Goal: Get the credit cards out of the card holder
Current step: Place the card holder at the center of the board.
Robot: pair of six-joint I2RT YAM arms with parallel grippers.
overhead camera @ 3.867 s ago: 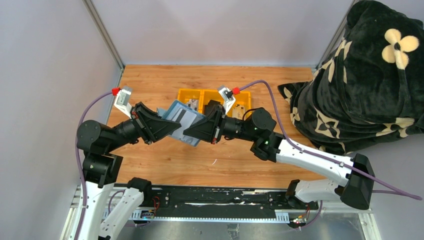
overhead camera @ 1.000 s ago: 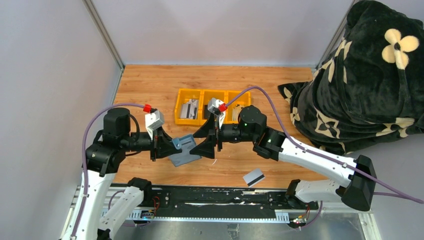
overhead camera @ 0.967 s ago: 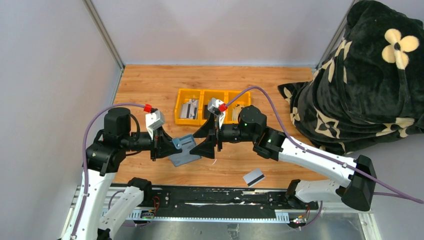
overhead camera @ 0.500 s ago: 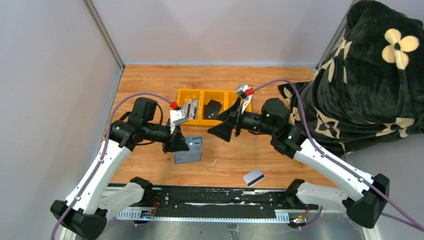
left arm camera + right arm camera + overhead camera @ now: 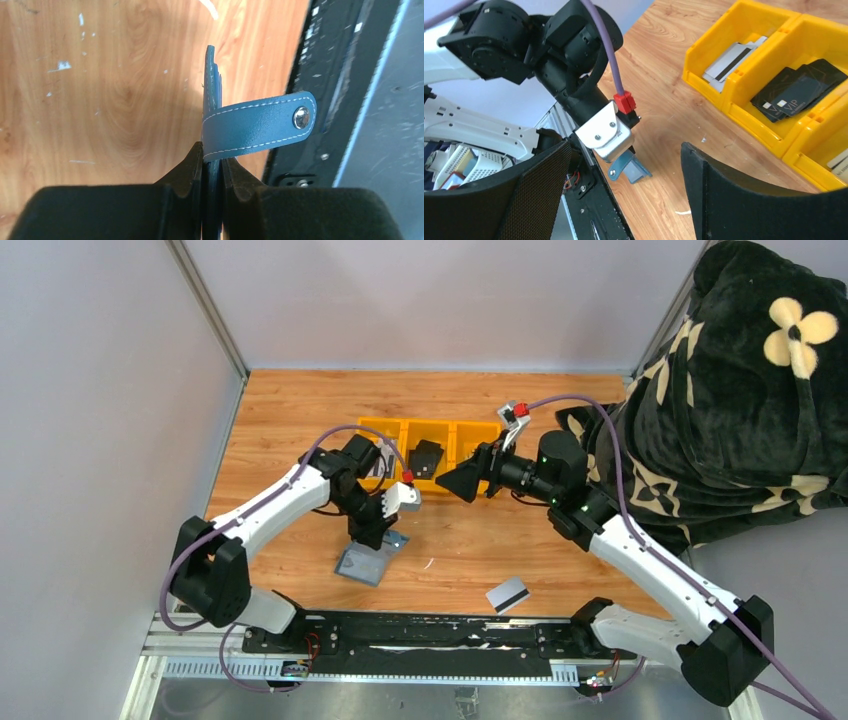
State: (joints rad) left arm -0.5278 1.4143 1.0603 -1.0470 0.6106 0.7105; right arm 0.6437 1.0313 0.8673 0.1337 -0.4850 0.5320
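My left gripper [image 5: 212, 167] is pinched tight on the holder [image 5: 212, 85], about 7 o'clock from the tray [image 5: 445, 424]. Right gripper [image 5: 445, 483] is wide open, empty. One striped card [image 5: 507, 594] lies at 4 o'clock from the holder.

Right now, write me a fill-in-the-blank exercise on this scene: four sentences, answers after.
The left gripper is shut on the blue ____. The right gripper holds nothing; its jaws stand ____. The loose credit card on the table bears a ____ stripe. The black cards lie in the yellow tray's ____ compartment.
Missing words: card holder; open; black; middle.
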